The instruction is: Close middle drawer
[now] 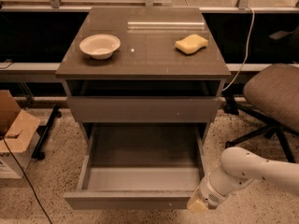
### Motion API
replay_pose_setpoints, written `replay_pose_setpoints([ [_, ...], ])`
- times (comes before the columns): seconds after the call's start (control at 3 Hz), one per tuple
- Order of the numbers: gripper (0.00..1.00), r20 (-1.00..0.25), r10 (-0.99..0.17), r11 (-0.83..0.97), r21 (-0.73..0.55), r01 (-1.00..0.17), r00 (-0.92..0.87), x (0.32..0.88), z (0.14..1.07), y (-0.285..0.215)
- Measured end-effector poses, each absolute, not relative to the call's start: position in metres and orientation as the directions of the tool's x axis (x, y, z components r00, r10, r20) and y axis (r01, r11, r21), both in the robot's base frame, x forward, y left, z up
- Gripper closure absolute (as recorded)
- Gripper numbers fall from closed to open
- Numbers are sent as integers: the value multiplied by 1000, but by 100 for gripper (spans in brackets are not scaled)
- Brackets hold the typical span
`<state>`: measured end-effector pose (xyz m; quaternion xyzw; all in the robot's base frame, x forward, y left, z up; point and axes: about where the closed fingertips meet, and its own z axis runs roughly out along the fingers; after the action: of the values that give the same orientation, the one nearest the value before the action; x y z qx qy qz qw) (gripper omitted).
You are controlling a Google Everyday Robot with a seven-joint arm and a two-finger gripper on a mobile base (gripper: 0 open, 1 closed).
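Note:
The middle drawer [126, 200] is the wide grey-brown one, pulled far out at the bottom of the cabinet. Its slim front panel faces me and its lighter grey floor [145, 153] is bare. My gripper [197, 205] is at the end of the white arm [252, 169], low at the right. It sits right at the front right corner of the drawer's front panel. I cannot tell whether it touches the panel. Above the open drawer, a taller-fronted drawer [142, 108] of the same colour is shut.
A white bowl [99, 45] and a yellow sponge [191, 44] lie on the cabinet top [140, 62]. An office chair [275, 94] stands to the right, close behind my arm. A cardboard box [14, 134] and a cable are on the floor to the left.

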<state>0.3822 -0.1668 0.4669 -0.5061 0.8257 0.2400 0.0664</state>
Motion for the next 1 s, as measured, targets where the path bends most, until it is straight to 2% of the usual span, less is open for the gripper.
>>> replay_pose_setpoints([
  [0.33, 100, -385, -779, 357, 377, -855, -495, 397, 421, -150],
  [0.67, 100, -381, -784, 358, 368, -858, -490, 398, 419, -149],
  [1.0, 100, -356, -814, 364, 303, -881, -459, 409, 413, -142],
])
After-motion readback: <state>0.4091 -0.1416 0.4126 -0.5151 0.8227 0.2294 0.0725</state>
